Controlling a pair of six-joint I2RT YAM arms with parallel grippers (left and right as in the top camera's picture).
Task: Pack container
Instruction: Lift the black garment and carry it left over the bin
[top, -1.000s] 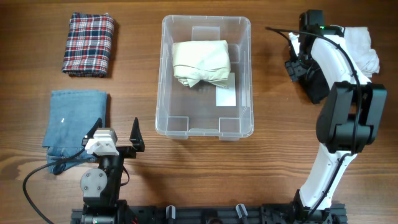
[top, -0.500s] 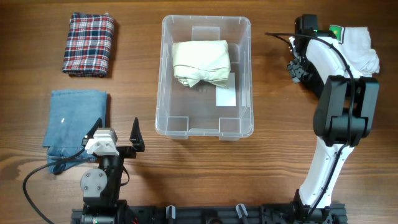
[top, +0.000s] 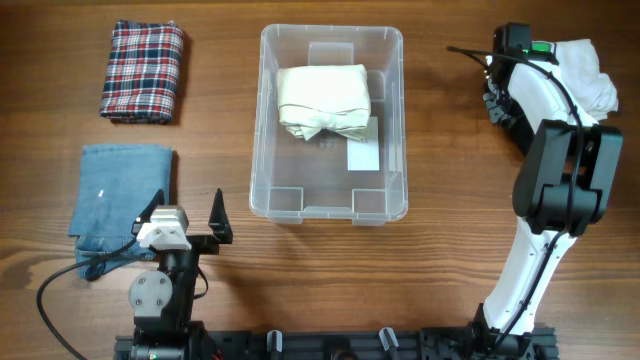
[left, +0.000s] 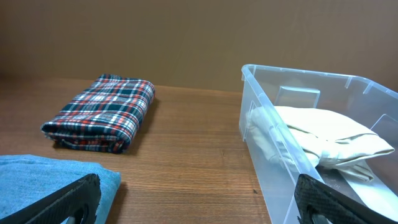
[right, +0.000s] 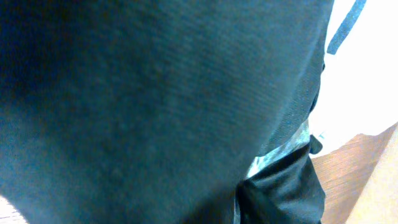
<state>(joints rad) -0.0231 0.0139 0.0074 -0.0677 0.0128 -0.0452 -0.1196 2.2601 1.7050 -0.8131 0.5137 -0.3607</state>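
the large clear plastic rectangular container (top: 257, 120) sits on the wooden table (top: 450, 250) at the middle of the far half, its long side running away from the robot. inside it, toward the far end, lies a folded cream cloth (top: 322, 100). a white label (top: 363, 157) shows on the base just beside that cloth, on the near right. the near part of the bin is bare.

in the left wrist view the container's rounded rim (left: 311, 76) fills the right side, with the cream cloth (left: 329, 140) seen through the clear wall.

well to the left of the container, at the far side, lies a folded red, white and navy plaid cloth (top: 142, 72). nearer the robot lies a folded light blue denim cloth (top: 120, 195). the two are apart from each other.

the left pincer (top: 185, 215) is raised at the near left, next to the denim cloth's near right corner, its black fingers (left: 81, 193) spread wide with nothing between them.

the right arm (top: 560, 170) reaches to the far right corner, beside a crumpled white cloth (top: 585, 75). the right pincer (top: 497, 95) is mostly hidden by the arm. the right wrist view is filled by dark fabric (right: 155, 93) pressed close to the lens, so i cannot tell whether that pincer is spread or clamped.
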